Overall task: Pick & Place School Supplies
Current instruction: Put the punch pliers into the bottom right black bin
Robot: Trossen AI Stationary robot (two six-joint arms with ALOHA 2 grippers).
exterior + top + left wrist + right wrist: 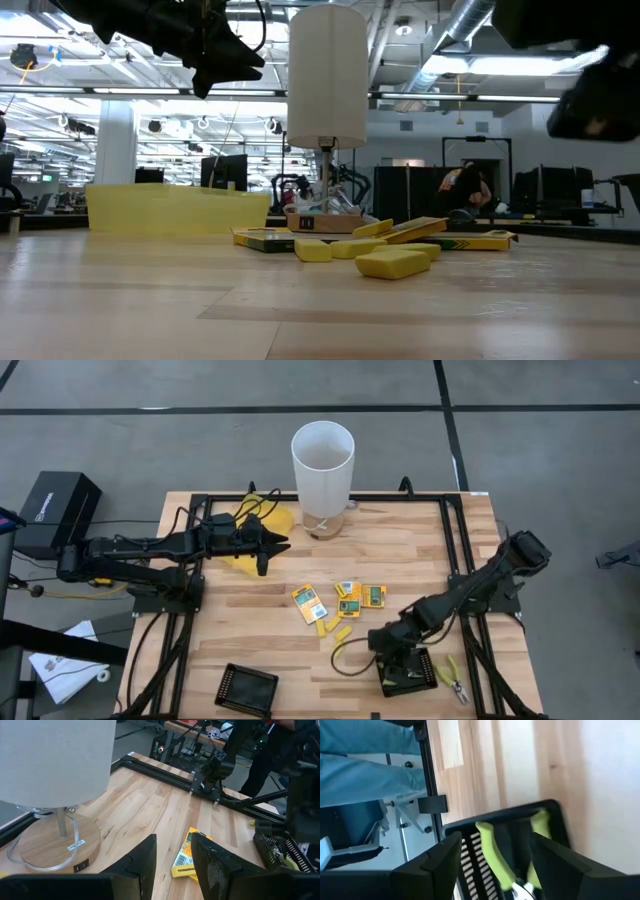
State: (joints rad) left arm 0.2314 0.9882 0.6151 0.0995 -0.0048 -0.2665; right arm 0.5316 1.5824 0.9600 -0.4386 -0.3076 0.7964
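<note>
School supplies [345, 603] lie in a loose group in the middle of the table [400, 550], packets and short yellow pieces together; from the high view I see the right gripper [398, 672] low over a black tray [408, 672] at the near right edge, and one more pair of pliers [454, 678] just beside that tray; the left gripper [268, 547] hovers near the white lamp [322, 465], over the yellow pouch [262, 525], carrying nothing I can see.

In the low view the yellow pieces [392, 262] and flat packets [262, 238] rest on the wood; their print is too small for me to read.

The left wrist view shows its fingers [142, 865] partly apart and empty; one packet [187, 862] lies ahead, and its label has dark letters I cannot make out.

The right wrist view shows fingers [437, 862] spread wide over green-handled pliers [512, 870] lying in the tray; I judge the placing step is just finishing; next the arm must lift clear and go for another item.
</note>
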